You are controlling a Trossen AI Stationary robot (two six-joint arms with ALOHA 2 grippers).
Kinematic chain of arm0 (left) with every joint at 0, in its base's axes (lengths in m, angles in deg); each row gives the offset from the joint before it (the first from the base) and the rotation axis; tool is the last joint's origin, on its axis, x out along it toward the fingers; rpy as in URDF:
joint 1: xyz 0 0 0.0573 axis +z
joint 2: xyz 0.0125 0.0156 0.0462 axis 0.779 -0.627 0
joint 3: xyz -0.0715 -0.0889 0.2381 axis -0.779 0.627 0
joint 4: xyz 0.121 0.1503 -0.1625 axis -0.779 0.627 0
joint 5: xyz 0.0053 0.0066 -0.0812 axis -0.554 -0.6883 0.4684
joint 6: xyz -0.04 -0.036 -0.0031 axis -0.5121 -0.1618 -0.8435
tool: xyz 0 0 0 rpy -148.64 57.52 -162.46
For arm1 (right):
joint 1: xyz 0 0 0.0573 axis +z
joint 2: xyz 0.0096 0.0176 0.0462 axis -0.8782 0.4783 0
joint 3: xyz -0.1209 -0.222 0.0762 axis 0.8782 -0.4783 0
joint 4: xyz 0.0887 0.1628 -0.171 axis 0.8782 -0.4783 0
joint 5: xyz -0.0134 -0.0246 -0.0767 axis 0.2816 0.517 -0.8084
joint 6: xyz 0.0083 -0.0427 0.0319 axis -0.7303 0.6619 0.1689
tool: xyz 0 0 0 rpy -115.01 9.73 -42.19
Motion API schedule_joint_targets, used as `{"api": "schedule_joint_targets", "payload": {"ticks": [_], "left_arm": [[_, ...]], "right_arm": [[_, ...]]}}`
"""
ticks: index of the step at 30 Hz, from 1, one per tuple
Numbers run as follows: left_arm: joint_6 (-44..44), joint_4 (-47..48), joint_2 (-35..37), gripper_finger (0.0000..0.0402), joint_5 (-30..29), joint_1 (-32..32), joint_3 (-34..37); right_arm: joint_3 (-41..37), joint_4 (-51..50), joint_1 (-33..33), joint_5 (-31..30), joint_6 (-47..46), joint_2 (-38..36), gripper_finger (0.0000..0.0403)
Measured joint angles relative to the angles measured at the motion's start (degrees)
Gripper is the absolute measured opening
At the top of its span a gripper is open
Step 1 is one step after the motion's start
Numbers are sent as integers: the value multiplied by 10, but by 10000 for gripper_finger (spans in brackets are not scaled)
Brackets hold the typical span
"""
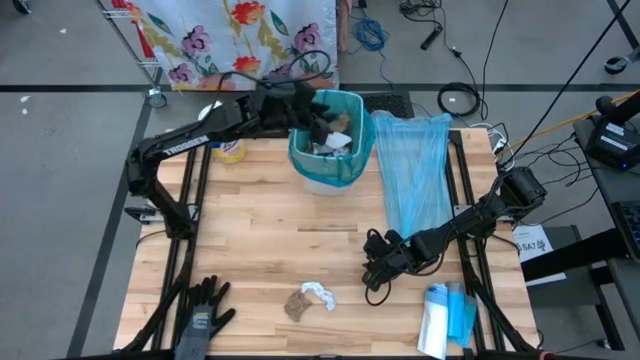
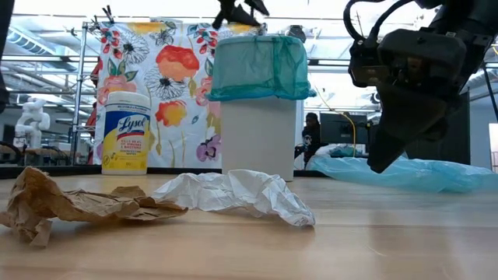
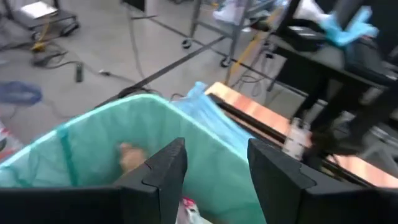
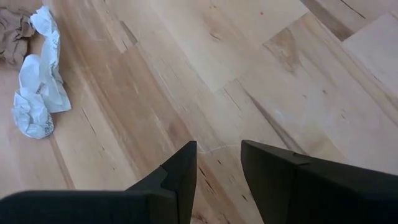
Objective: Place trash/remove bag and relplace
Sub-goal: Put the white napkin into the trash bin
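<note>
Nearest the front edge of the surface (image 1: 250, 250), a brown paper wad (image 1: 297, 305) and a white tissue (image 1: 320, 293) lie touching. Further back on the right, the right gripper (image 1: 378, 268) hovers low over bare wood, jaws spread and empty. Beyond it a blue bag (image 1: 415, 170) lies flat. Farthest, the left gripper (image 1: 322, 122) hangs over the teal-lined bin (image 1: 328, 150), jaws parted, with scraps inside.
</note>
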Motion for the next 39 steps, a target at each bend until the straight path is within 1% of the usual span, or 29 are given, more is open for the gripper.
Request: {"api": "schedule_joint_targets", "payload": {"ticks": [5,8,11,13,15,17,20,23,26,28,30,33,36,39], "left_arm": [[11,47,39,173,-7,-52,-1],[6,109,57,173,-20,-92,-1],[-14,192,69,173,-43,-139,-1],[-39,252,72,173,-69,-175,-1],[-65,297,72,173,-108,-219,1],[-93,317,73,173,-150,-263,17],[-141,309,73,173,-177,-321,61],[-211,306,72,173,-197,-370,116],[-276,272,73,173,-201,-414,182],[-291,225,72,173,-201,-443,226],[-288,176,72,173,-201,-467,264],[-247,107,70,173,-185,-492,312],[-197,70,54,173,-162,-497,340],[-145,51,24,173,-134,-496,347]], "right_arm": [[0,1,0,2,0,0,116],[0,1,0,2,0,0,116],[0,2,1,3,0,0,116],[0,1,1,3,0,0,116],[0,2,1,3,0,0,116],[0,2,1,3,1,0,116],[0,2,1,4,3,0,116],[0,2,1,4,4,0,116],[0,3,1,4,4,0,116],[0,2,1,4,8,0,116],[0,2,1,4,15,0,116],[0,2,1,4,17,0,116],[0,3,2,5,17,0,116],[0,2,5,6,18,0,116]]}}
